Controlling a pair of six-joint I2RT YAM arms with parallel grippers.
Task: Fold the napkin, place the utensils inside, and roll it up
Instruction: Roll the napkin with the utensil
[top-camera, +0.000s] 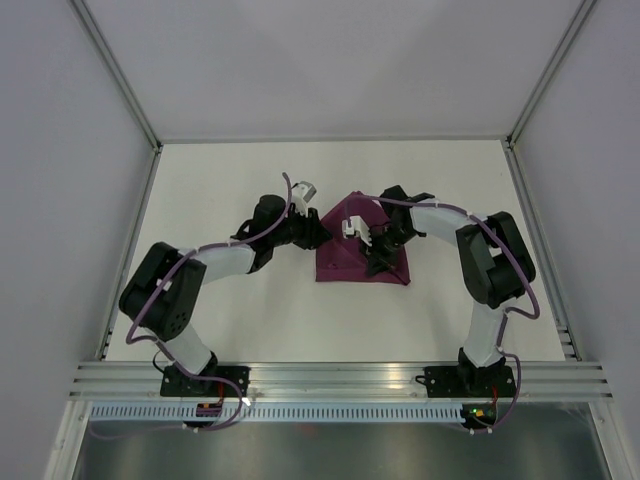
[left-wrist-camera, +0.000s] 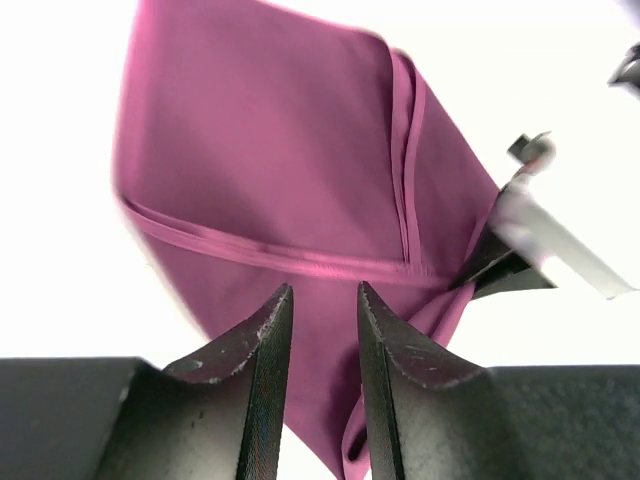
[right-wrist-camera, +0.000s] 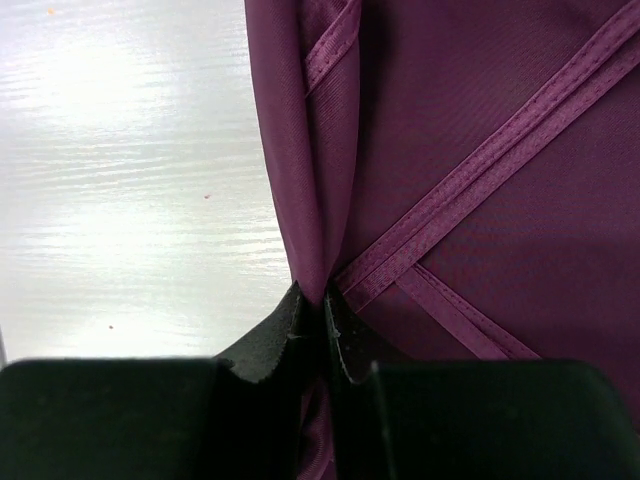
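Right wrist view: found right gripper (right-wrist-camera: 322, 310) nipped tight on a raised fold of napkin (right-wrist-camera: 480, 150), cloth caught between the jaws, hemmed edges crossing just beyond the tips. Noted bare table (right-wrist-camera: 120, 150) left of that fold. Found left gripper (left-wrist-camera: 322, 300) at napkin's left side, jaws narrowly parted, cloth visible through the gap but not clamped; judged holding nothing.

Located napkin, from top view, mid-table between both grippers, gathered into a rough triangle with apex toward the far wall (top-camera: 330, 60), layers doubled and hems showing on top. Judged folding under way but unfinished: edges not squared, one fold held up off the table. Could not find knife in any view; under napkin or out of frame, cannot tell. Judged placing of knife and rolling both outstanding.

Around napkin: noted side walls well apart on either hand, and rail (top-camera: 340, 378) on the near side, by the arm bases. Saw no loose item near napkin. Judged the two wrists, crowded close over napkin from both sides, the main hindrance to each other and to laying the cloth flat.
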